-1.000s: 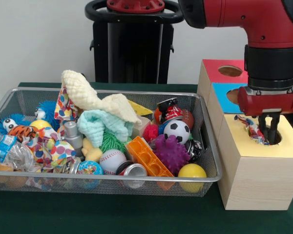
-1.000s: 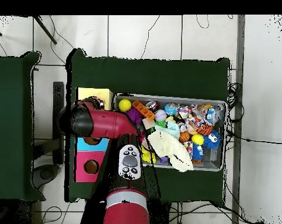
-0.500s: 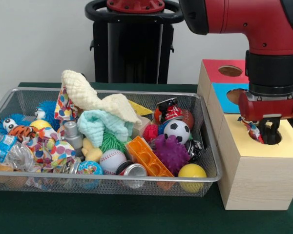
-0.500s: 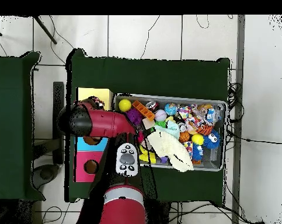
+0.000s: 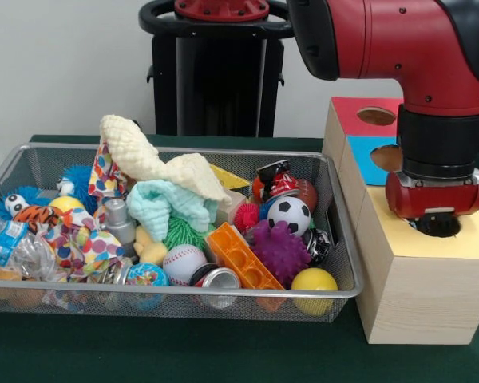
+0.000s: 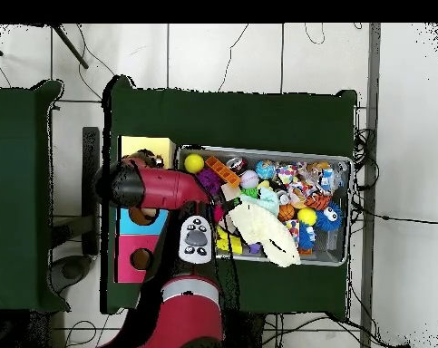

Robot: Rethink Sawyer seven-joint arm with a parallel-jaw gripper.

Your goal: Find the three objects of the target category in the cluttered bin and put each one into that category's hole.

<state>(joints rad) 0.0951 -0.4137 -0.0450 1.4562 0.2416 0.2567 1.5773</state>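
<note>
The gripper (image 5: 437, 226) is down inside the round hole (image 5: 455, 229) in the yellow top of the wooden box (image 5: 419, 283). Its tips are hidden in the hole, so I cannot tell if it is holding anything. The wire bin (image 5: 345, 263), full of toys, sits just beside the box.

wall (image 5: 64, 72): plain white, far side | floor (image 6: 231, 54): pale tiles, cables lying across | table (image 6: 258, 113): dark green cloth | second green table (image 6: 18, 190): left, apart
</note>
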